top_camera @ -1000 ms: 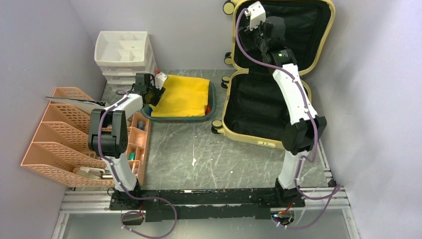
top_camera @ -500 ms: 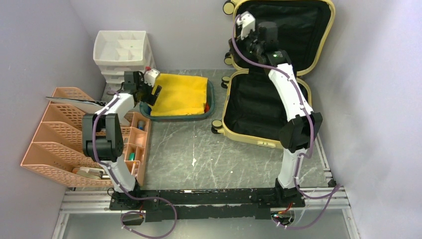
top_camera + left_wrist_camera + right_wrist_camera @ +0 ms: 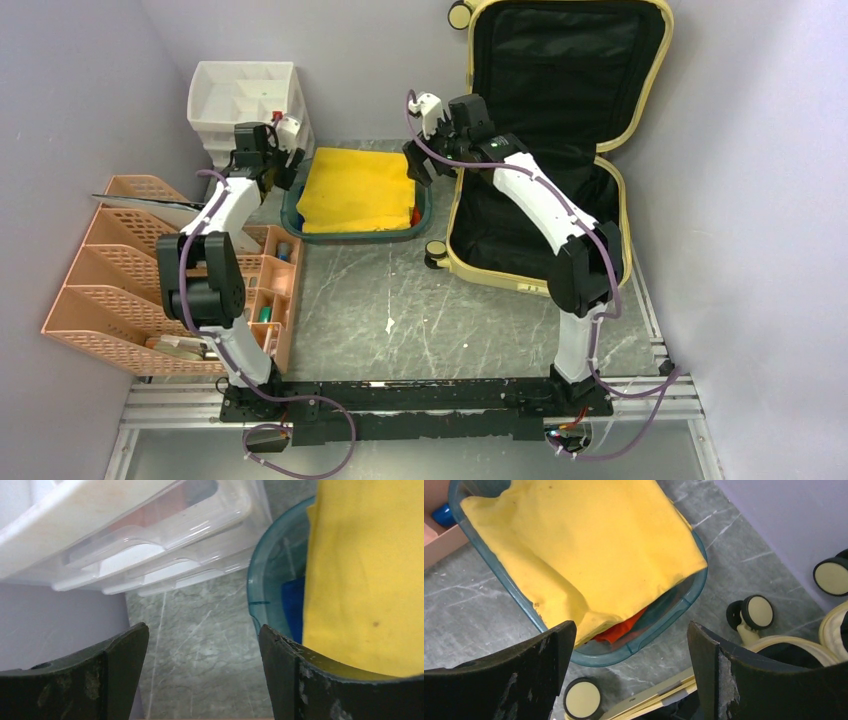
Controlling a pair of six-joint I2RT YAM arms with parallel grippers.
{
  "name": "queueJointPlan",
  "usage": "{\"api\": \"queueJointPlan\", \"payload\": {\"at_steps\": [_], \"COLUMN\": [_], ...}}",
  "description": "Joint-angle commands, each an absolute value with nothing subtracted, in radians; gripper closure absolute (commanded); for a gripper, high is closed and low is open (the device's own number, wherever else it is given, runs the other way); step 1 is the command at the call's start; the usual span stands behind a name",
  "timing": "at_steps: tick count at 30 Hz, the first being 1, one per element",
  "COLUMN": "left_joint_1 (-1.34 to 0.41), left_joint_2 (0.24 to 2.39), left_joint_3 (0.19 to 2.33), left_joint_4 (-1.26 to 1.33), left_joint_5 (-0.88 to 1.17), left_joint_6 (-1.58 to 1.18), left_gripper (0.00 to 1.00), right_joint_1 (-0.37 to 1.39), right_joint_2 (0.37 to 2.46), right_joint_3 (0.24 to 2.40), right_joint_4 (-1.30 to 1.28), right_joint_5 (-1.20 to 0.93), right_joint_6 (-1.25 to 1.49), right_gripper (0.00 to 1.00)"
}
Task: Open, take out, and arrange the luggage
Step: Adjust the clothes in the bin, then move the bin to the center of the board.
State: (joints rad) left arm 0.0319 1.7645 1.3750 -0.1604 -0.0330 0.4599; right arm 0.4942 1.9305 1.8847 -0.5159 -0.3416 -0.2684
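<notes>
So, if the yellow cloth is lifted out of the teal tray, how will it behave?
Probably floppy: the yellow cloth sags over what lies under it, down to the rim of the teal tray. It looks thin, so likely light. Lifted by one edge, it may unfold and hang, perhaps dragging the red item beneath.

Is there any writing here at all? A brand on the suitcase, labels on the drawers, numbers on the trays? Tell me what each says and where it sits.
No text can be read in any view.
Luggage: a small pale patch on its near rim, too small to tell if it is a label.
White drawer unit, teal tray, yellow cloth, orange file rack: no lettering shows.
</notes>
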Motion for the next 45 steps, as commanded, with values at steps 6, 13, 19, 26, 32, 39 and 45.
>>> {"api": "queueJointPlan", "payload": {"at_steps": [6,13,19,26,32,39,45], "left_joint_1": [0.041,0.036,0.026,0.005,-0.018,-0.075,-0.145], "left_joint_2": [1.851,1.824,1.740,1.736,1.822,1.859,1.884], "left_joint_3": [1.445,1.453,1.383,1.273,1.263,1.233,1.234], "left_joint_4": [-0.043,-0.114,-0.197,-0.199,-0.208,-0.186,-0.131], "left_joint_5": [-0.166,0.040,0.111,0.034,-0.012,-0.039,-0.093], "left_joint_6": [0.451,0.376,0.393,0.467,0.506,0.523,0.529], "left_gripper": [0.20,0.17,0.16,0.18,0.20,0.25,0.38], "right_joint_1": [0.508,0.525,0.525,0.519,0.507,0.438,0.410], "right_joint_2": [1.955,2.015,2.079,2.212,2.281,2.245,2.250], "right_joint_3": [1.810,1.785,1.815,1.937,2.005,1.958,1.969], "right_joint_4": [-0.466,-0.444,-0.436,-0.483,-0.488,-0.431,-0.419], "right_joint_5": [-0.287,-0.127,-0.042,-0.021,0.047,0.072,0.081], "right_joint_6": [-0.204,-0.204,-0.184,-0.176,-0.183,-0.138,-0.114], "right_gripper": [0.13,0.13,0.15,0.37,0.52,0.77,0.84]}}
